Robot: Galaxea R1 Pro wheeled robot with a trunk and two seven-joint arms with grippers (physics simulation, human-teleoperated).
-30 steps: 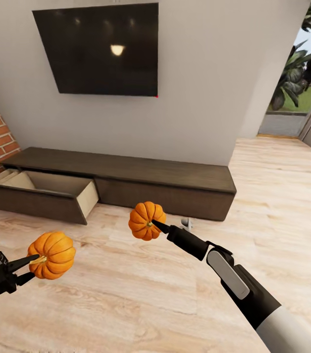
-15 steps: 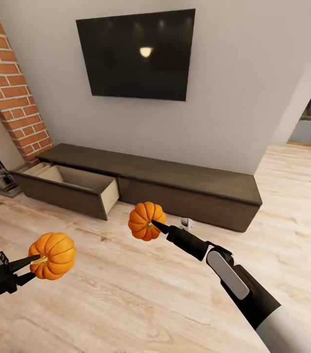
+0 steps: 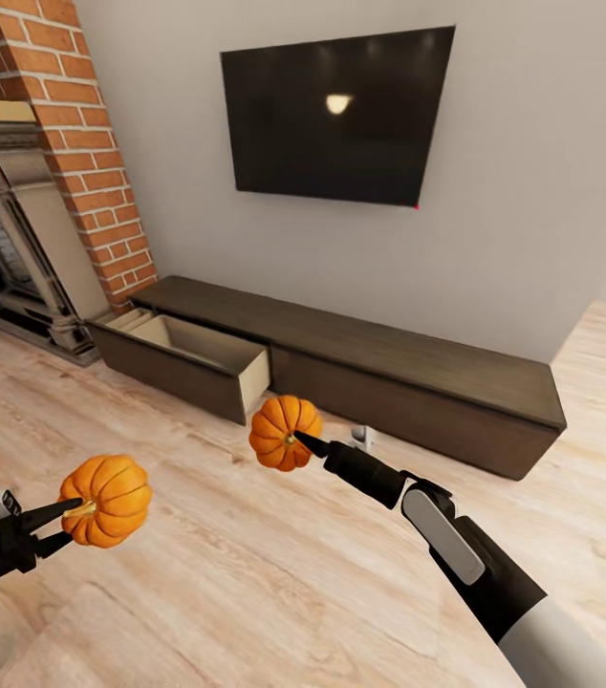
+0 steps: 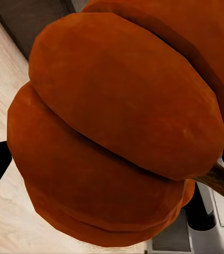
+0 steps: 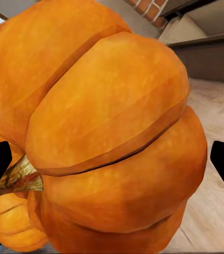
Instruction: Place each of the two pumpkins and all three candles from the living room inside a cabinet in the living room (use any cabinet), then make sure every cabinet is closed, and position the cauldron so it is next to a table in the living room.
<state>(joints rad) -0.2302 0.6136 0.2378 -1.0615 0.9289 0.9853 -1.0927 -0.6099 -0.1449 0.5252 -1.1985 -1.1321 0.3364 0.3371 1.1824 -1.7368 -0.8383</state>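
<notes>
Pumpkins both aloft in front of the cabinet (image 3: 360, 368): left gripper (image 3: 66, 509) clamps one pumpkin (image 3: 107, 487), right gripper (image 3: 305, 440) the other pumpkin (image 3: 284, 432). Rigid, light, ribbed; hold near stem seems secure.

Pumpkins: one (image 3: 106, 501) held in my left tool (image 3: 62, 508), the other (image 3: 284, 432) in my right tool (image 3: 305, 441), both off the floor.
Cabinet (image 3: 418, 397): left drawer (image 3: 188, 355) pulled open.
</notes>
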